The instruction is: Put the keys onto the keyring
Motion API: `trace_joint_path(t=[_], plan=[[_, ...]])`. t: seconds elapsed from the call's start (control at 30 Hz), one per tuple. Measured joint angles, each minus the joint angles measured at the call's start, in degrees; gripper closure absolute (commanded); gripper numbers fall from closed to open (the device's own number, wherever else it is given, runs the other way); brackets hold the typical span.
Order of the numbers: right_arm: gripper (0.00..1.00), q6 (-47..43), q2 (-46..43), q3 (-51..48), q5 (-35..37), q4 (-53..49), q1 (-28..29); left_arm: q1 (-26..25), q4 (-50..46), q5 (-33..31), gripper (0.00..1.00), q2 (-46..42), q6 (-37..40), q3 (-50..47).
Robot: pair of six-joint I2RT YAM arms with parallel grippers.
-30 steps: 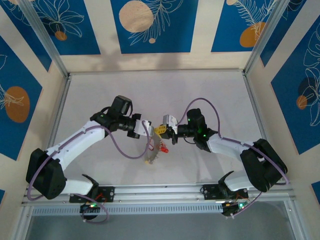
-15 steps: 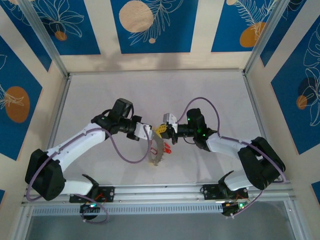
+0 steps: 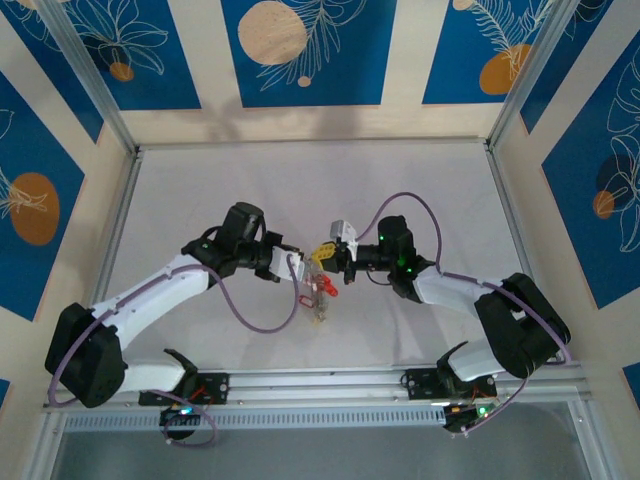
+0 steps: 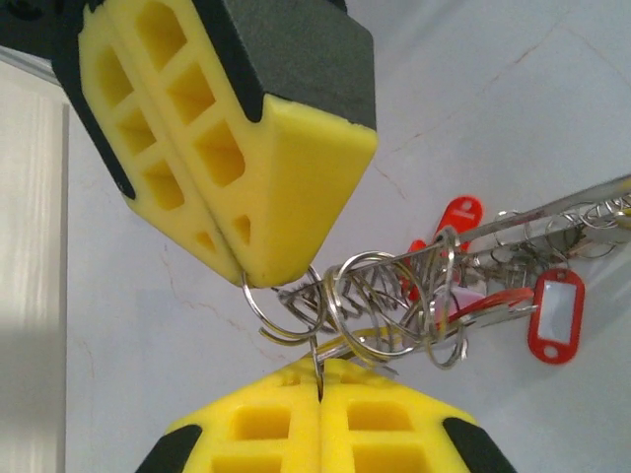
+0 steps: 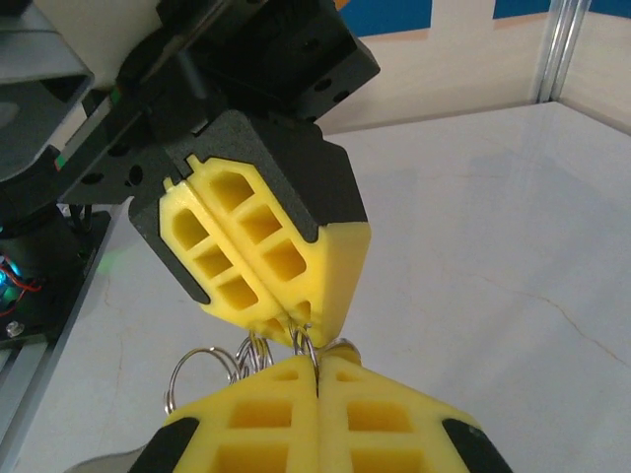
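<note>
Left jaws and right jaws are clamped on the keyring (image 4: 537, 212), centre frame, apparently steadied between them for threading keys (image 4: 554, 315).

The left arm (image 3: 150, 290) and right arm (image 3: 450, 290) have white links, black joints and a looping purple cable (image 3: 402, 195) each. On the left gripper (image 4: 320, 379) the fingers (image 4: 394, 434) are yellow lattice blocks with black backing.
</note>
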Motion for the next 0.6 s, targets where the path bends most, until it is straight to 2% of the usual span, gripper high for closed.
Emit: trace_joint_path(t=[0.27, 0.3, 0.33, 0.43, 0.53, 0.6], plan=[[1.00, 1.29, 0.00, -2.49, 0.42, 5.66, -0.15, -0.04, 3.63, 0.79, 1.00, -0.02, -6.27, -1.60], [1.00, 1.27, 0.00, -2.93, 0.42, 6.49, -0.15, -0.09, 3.85, 0.94, 0.99, -0.02, -7.02, -1.62], [1.00, 1.27, 0.00, -3.37, 0.42, 7.37, -0.17, -0.09, 4.04, 1.11, 0.93, -0.02, -7.96, -1.64], [1.00, 1.25, 0.00, -4.11, 0.42, 9.05, -0.20, -0.13, 5.01, 1.66, 0.91, 0.00, -10.58, -1.84], [1.00, 1.01, 0.00, -4.70, 0.42, 10.36, -0.20, -0.15, 6.54, 2.19, 0.79, -0.02, -12.98, -2.54], [1.00, 0.96, 0.00, -5.05, 0.42, 11.13, -0.20, -0.15, 7.08, 2.21, 0.77, 0.00, -14.14, -2.84]])
